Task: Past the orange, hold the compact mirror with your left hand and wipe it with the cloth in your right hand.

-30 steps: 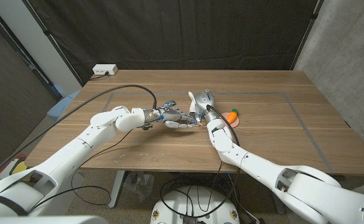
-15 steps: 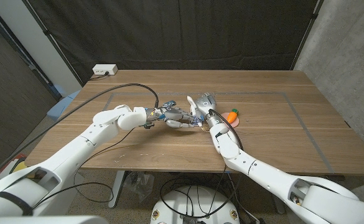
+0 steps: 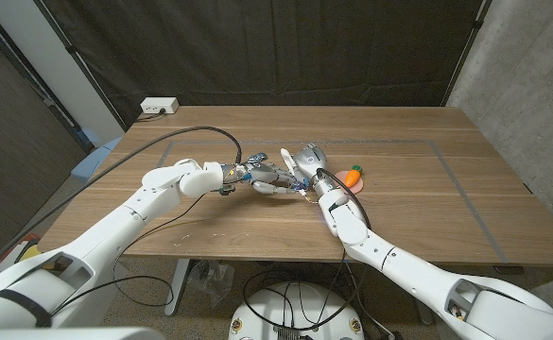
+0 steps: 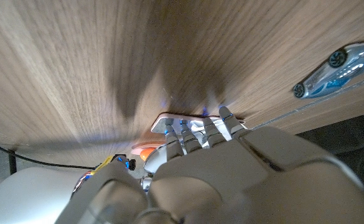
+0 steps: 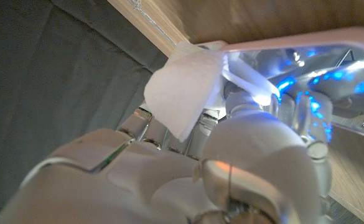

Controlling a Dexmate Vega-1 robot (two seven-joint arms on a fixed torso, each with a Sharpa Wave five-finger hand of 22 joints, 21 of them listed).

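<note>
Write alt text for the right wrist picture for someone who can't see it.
Seen from behind, the robot's right hand holds a folded white cloth against the pink-rimmed compact mirror. The glass reflects blue-lit robot fingers, with the wooden table beyond.

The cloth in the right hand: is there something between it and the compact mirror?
Nothing visible. In the right wrist view the white cloth held by the right hand lies right at the edge of the compact mirror. The orange thing sits beside them, not between.

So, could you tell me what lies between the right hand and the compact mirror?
In the right wrist view, the white cloth sits between the right hand and the compact mirror, folded over the fingers and against the mirror's edge.
</note>
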